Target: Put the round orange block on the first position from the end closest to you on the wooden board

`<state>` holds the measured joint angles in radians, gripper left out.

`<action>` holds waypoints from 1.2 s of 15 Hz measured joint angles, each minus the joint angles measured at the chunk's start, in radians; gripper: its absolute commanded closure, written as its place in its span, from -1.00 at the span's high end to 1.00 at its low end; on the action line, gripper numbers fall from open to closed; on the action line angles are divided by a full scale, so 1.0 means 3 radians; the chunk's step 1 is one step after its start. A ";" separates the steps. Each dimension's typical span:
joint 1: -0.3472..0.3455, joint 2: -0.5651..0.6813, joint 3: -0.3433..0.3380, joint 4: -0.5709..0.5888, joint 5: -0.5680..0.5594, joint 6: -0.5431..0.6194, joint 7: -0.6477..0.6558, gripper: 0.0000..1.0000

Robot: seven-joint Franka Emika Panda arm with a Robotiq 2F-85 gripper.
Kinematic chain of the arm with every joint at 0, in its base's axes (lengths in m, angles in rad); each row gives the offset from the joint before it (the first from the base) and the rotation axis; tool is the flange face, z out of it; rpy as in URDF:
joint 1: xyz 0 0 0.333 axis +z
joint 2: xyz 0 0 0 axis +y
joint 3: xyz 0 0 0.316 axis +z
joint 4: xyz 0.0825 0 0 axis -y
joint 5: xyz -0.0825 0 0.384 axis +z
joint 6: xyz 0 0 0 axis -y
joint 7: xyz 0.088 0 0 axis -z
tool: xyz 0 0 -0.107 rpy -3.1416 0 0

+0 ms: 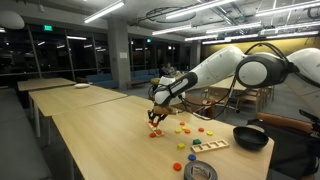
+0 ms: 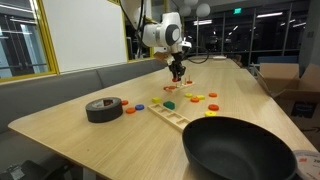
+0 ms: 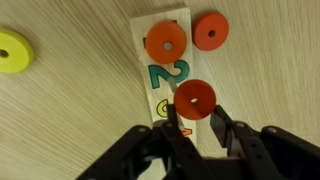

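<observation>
I am hovering my claw [image 3: 195, 124] low over the table. In the wrist view its fingers are sitting drawn in close on either side of the round orange block [image 3: 193, 97], which is up in the air above a pale numbered strip [image 3: 160, 75]. I am actually pinching the block, not only bracketing it. A second orange disc [image 3: 165, 42] is resting farther along that strip, and a third [image 3: 210, 30] is lying just beside it on the tabletop. The wooden board [image 2: 172, 116] is sitting well apart from me in an exterior view, nearer the black bowl [image 2: 240, 150]. I am judging the task as barely begun: the carry and the placing in the board's end recess are both remaining.
</observation>
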<state>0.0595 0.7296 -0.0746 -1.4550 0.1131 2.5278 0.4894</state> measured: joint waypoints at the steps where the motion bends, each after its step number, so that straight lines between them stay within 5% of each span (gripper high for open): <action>1: 0.0000 0.0000 -0.0004 0.0006 0.0000 -0.0034 0.0000 -0.67; 18: 0.0005 0.0034 -0.0026 0.0145 -0.0005 -0.0545 -0.0003 -0.67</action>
<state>0.0610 0.7398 -0.0823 -1.4115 0.1115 2.3644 0.4886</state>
